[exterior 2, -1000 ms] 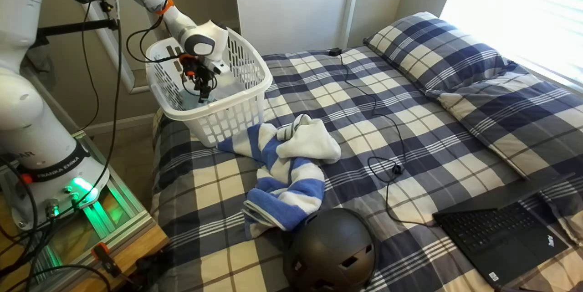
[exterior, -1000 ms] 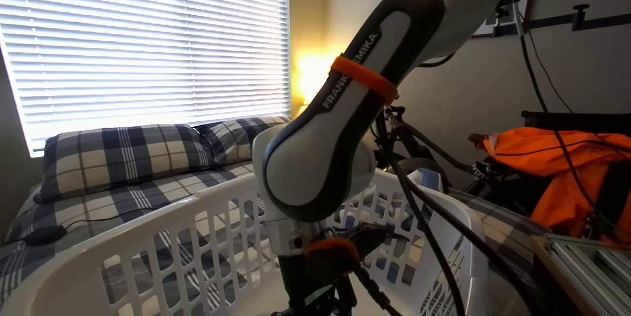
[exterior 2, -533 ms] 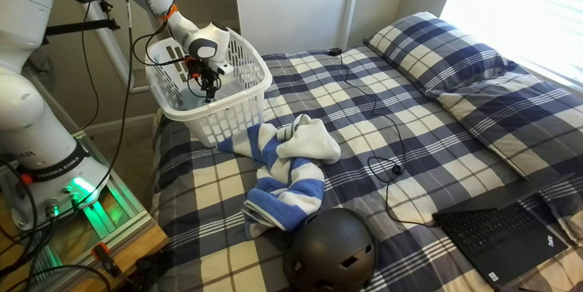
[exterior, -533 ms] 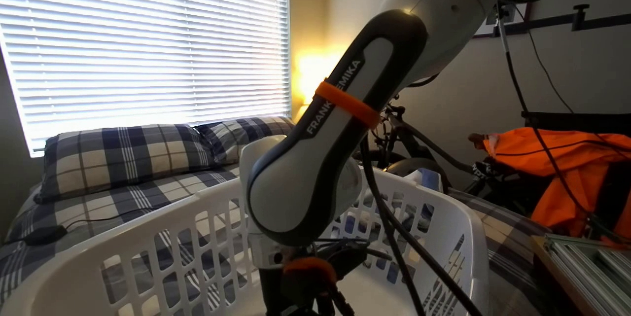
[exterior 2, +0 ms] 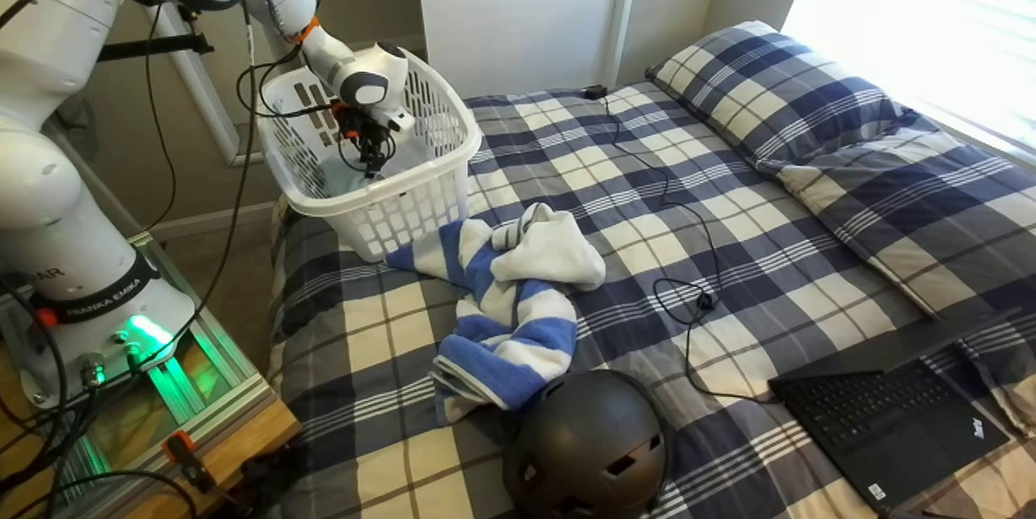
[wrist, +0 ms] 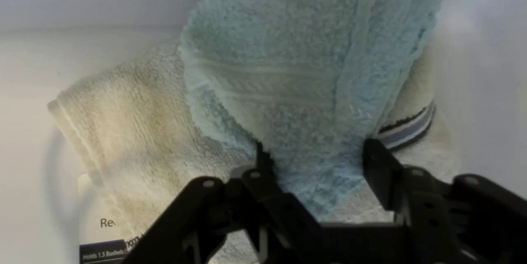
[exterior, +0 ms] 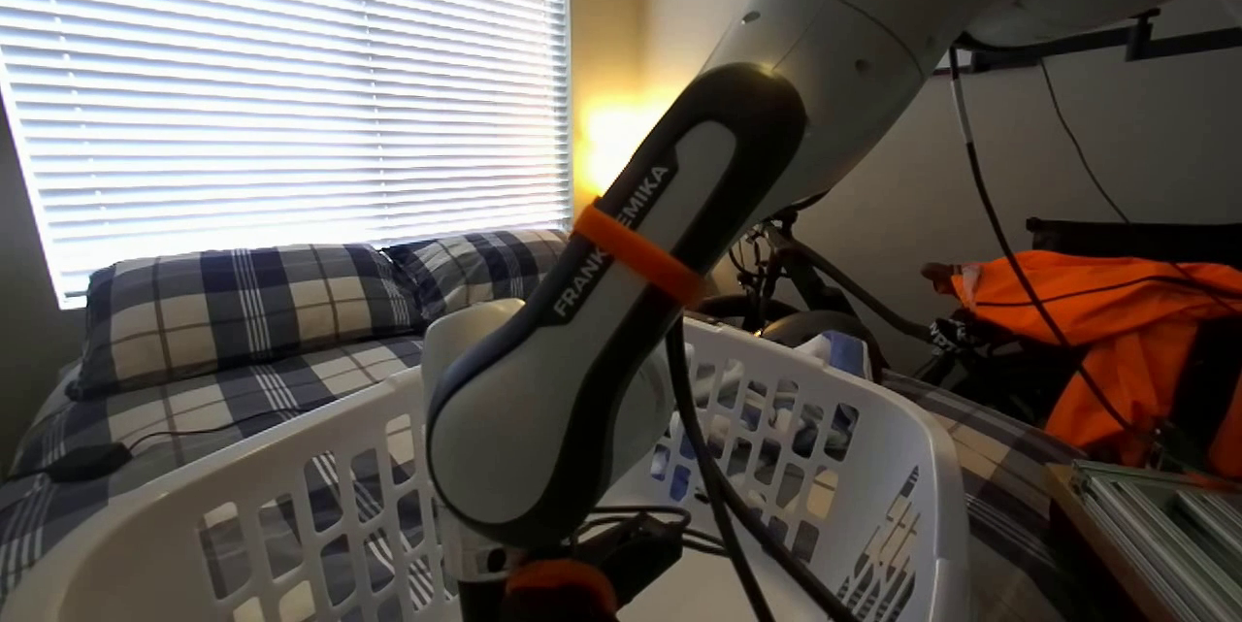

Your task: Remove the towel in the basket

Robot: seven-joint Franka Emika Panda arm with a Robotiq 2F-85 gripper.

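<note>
The large white slotted basket [exterior 2: 384, 193] stands on the bed and also fills the lower part of an exterior view [exterior: 126, 544]. A teal towel [wrist: 288, 41] lies inside it and shows as a small pale patch in an exterior view [exterior 2: 344, 177]. Under it lies a cream towel [wrist: 144, 107] with a dark and blue stripe. My gripper [wrist: 315, 161] is down inside the basket, its fingers apart on either side of a narrow corner of the teal towel. In an exterior view the gripper [exterior 2: 372, 165] is small and dark; its fingertips are cut off in the other exterior picture.
A blue and white striped towel [exterior 2: 518, 325] and a white cloth [exterior 2: 554, 256] lie on the bed beside the basket. A black helmet [exterior 2: 587, 446], a laptop [exterior 2: 898, 414] and pillows [exterior 2: 777, 94] are further off. The basket rim surrounds the arm. Cables hang from the arm.
The arm has lowered further into the basket, and the gripper has shifted slightly across it. The basket and the cloths on the bed have hardly moved.
</note>
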